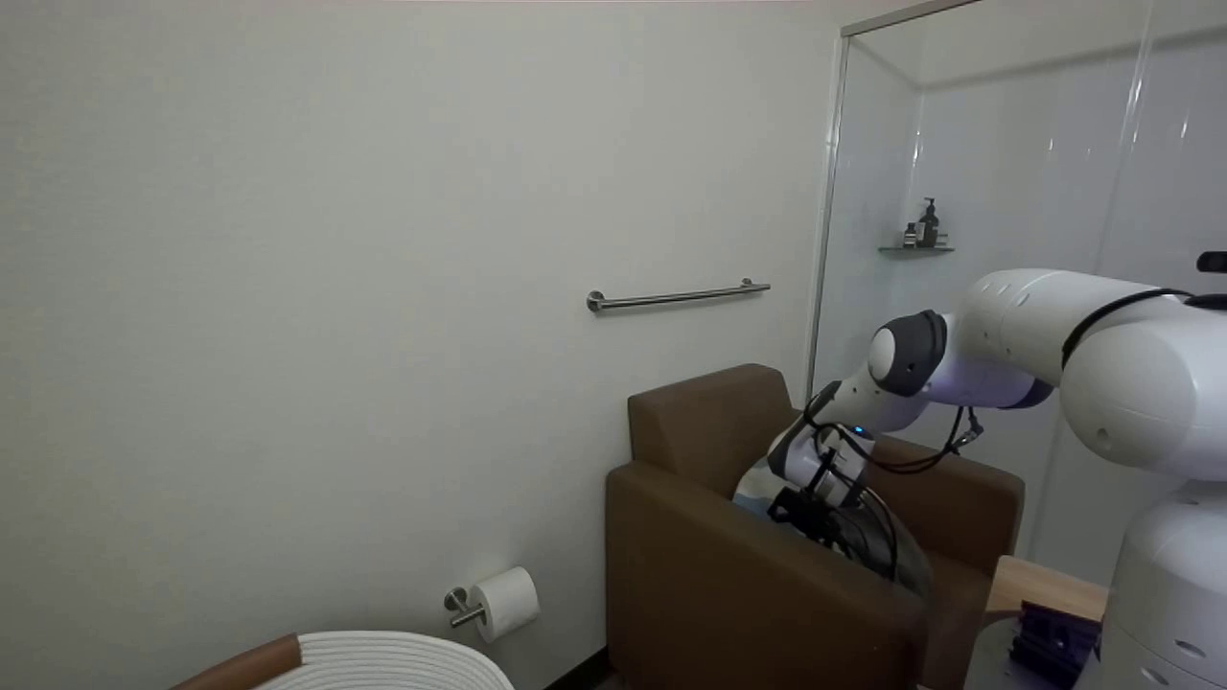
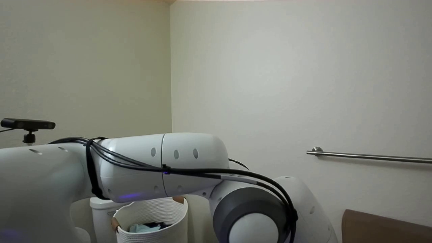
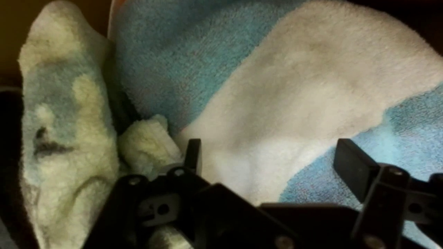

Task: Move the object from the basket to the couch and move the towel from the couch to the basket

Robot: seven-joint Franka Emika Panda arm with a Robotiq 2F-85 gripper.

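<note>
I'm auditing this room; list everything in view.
Couch: one, brown, by wall.
Towel: one, blue and white, on couch.
Other fabric: count unclear, greenish and grey, on couch.
Basket: one, white, before tank.
Cloths: count unclear, bluish and dark, in basket.
Tank: one, white, behind basket.
Toilet roll: one, white, on wall.
Rail: one, silver, on wall.
Shower: one, whitish, beyond couch.
Bottles: at least two, dark, shower shelf.
Board: one, tan, near arm.
Device: one, purplish, by board.
Camera: at least one, black, behind arm.
Cables: several, black, along arm.
Arm: one, white, over couch.
Gripper: one, black, open, over towel.
</note>
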